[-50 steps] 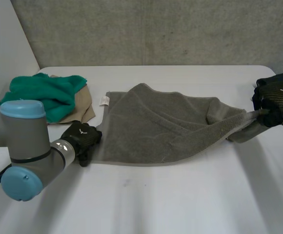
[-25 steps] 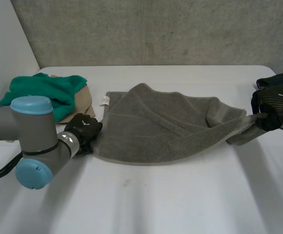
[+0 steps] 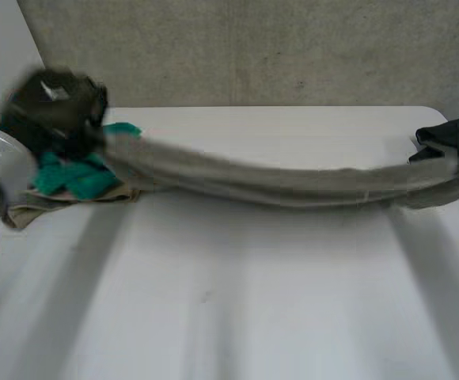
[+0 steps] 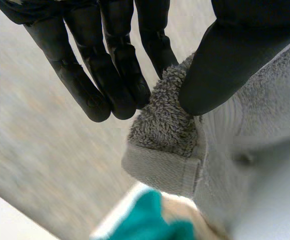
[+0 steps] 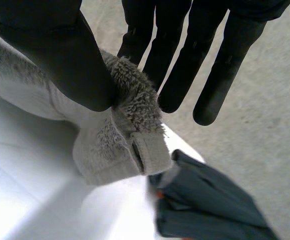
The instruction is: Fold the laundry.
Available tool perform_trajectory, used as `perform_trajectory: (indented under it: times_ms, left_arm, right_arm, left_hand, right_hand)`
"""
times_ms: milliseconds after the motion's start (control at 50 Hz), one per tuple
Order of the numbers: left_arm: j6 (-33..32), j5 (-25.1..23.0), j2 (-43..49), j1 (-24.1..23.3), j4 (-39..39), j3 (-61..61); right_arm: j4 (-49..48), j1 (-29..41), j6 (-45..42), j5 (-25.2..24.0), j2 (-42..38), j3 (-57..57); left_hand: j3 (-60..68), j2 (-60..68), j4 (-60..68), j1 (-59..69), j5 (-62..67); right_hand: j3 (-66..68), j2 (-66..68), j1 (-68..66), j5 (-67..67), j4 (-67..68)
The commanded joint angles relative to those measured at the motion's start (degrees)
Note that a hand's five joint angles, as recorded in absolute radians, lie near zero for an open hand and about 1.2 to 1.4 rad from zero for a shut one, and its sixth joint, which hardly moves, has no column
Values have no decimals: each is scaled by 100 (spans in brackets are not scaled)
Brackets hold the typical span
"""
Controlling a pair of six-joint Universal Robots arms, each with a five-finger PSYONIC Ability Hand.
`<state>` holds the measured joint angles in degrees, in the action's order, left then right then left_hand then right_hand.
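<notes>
While the left hand [image 4: 116, 75] pinches one corner of the seemingly taut grey towel [image 3: 277, 184], the right hand [image 5: 60, 55] pinches another.

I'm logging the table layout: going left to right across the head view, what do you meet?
left hand → grey towel, pulled out long across the table → dark cloth

The left hand [image 3: 55, 99] is lifted at the robot's left, straight fingers [image 4: 116, 75] and thumb pinching a corner of the grey towel [image 4: 165, 130]. The right hand [image 5: 50, 50] pinches the opposite corner likewise, thumb against straight fingers [image 5: 185, 65].
</notes>
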<state>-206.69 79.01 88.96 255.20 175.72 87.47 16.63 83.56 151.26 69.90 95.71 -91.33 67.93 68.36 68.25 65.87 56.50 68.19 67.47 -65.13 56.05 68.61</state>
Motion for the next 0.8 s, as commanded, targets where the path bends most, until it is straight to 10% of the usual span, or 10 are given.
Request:
perform_trajectory:
  times_ms: [20,400,580,800]
  left_arm:
    - [682,-580,-890,407,-609,-572]
    - [-161,-9,3504,-75,-1040,-4428]
    - [1244,1028,3208,-84,575,-5908]
    - [1228,950,2925,-49,1342,-4731]
  right_arm:
    - [1035,-323,-36,-249,272,1082]
    - [-8,1171,-283,1156,-2891,3191]
    - [-3735,1295,1308,1869,-2945,4027]
    - [-2920,1198,1511,1667,-2953,4106]
  left_hand:
    - [1207,1164,1175,1413,1350]
    - [1207,1164,1175,1413,1350]
    - [1207,1164,1175,1413,1350]
    - [1207,1164,1175,1413,1350]
  right_hand:
    - [1181,1253,-1487,1395,1139]
    - [1181,1253,-1487,1395,1139]
    - [1181,1253,-1487,1395,1139]
    - [1181,1253,-1487,1395,1139]
